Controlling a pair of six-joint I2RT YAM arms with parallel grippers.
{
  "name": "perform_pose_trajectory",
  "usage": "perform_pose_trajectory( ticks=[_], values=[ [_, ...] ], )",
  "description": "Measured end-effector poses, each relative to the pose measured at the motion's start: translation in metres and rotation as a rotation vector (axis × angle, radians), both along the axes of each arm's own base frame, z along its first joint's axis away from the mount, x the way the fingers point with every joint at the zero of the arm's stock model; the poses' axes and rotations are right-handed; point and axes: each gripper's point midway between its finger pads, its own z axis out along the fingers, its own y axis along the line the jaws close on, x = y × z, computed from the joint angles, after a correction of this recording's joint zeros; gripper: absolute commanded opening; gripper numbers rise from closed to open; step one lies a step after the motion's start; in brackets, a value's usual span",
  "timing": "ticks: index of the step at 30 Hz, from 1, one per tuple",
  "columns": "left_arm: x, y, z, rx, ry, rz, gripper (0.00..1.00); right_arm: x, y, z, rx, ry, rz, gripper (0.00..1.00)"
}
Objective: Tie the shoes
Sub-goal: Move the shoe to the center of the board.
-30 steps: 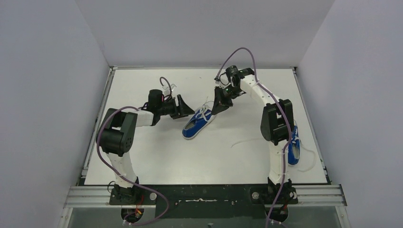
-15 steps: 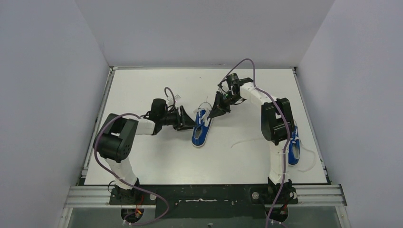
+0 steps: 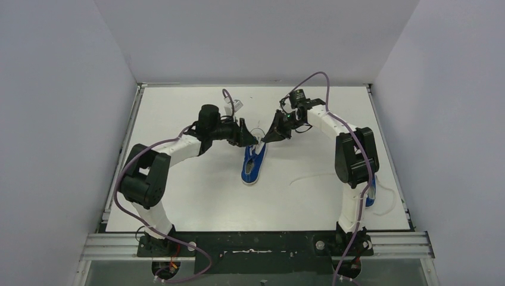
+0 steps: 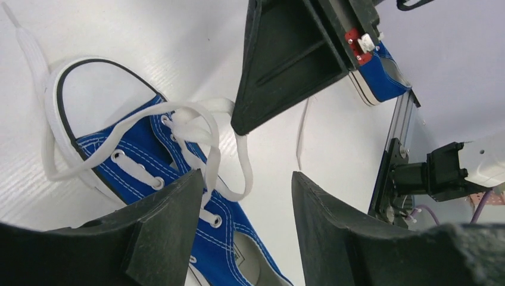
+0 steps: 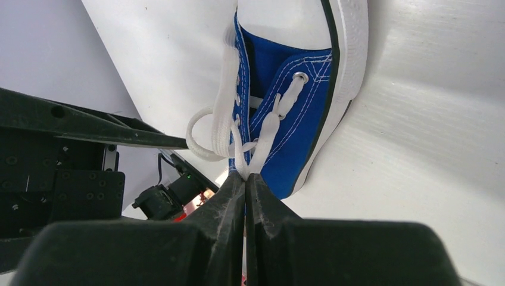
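Observation:
One blue shoe (image 3: 253,165) with a white toe cap lies mid-table, its white laces (image 4: 199,122) pulled up in loose loops. My right gripper (image 5: 245,174) is shut on two strands of lace just above the shoe (image 5: 292,113). In the top view it (image 3: 267,137) hangs at the shoe's far end. My left gripper (image 4: 247,176) stands open right beside it, one lace loop dangling between its fingers without being pinched. Seen from above, the left gripper (image 3: 249,140) faces the right one. The other shoe (image 3: 371,195) lies at the right edge, mostly hidden by the right arm.
A loose white lace end (image 3: 309,176) trails across the table right of the middle shoe. More lace (image 3: 390,201) curls beside the right-hand shoe. White walls close in the table on three sides, and a metal rail (image 3: 256,245) runs along the near edge.
My left gripper has swung from the shoe's left side up to its laces, narrowing. The shoe has turned from slanted to nearly straight. The right gripper stays shut on the lace.

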Motion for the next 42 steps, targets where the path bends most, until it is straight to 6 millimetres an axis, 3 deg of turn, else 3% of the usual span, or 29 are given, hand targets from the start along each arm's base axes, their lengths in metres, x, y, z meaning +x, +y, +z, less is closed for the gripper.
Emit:
perform_pose_trajectory(
  ticks=[9,14,18,24,29,31,35,42],
  values=[
    [0.014,-0.009,-0.029,0.014,0.069,0.000,0.47,0.001,0.001,-0.001,0.004,0.002,-0.012,0.00],
    [0.022,-0.014,-0.025,0.002,0.067,-0.002,0.32,-0.001,0.003,-0.003,0.004,-0.001,-0.007,0.00],
    [0.024,-0.015,-0.023,-0.012,0.077,0.000,0.27,-0.005,0.005,-0.006,0.002,0.003,0.000,0.00],
    [0.028,-0.016,-0.029,-0.023,0.121,0.011,0.31,-0.003,0.006,-0.008,0.008,-0.015,0.000,0.00],
    [0.031,-0.017,-0.034,-0.028,0.149,0.017,0.10,-0.005,0.007,-0.009,0.012,-0.026,0.010,0.02],
    [0.031,-0.016,-0.034,-0.029,0.157,0.021,0.03,-0.005,0.007,-0.009,0.011,-0.041,0.025,0.07],
    [0.032,-0.013,-0.036,-0.023,0.162,0.027,0.00,-0.004,-0.003,-0.016,-0.055,-0.106,0.082,0.12],
    [0.036,-0.004,-0.038,-0.020,0.173,0.041,0.00,0.017,-0.026,-0.008,-0.278,-0.308,0.196,0.02]
  ],
)
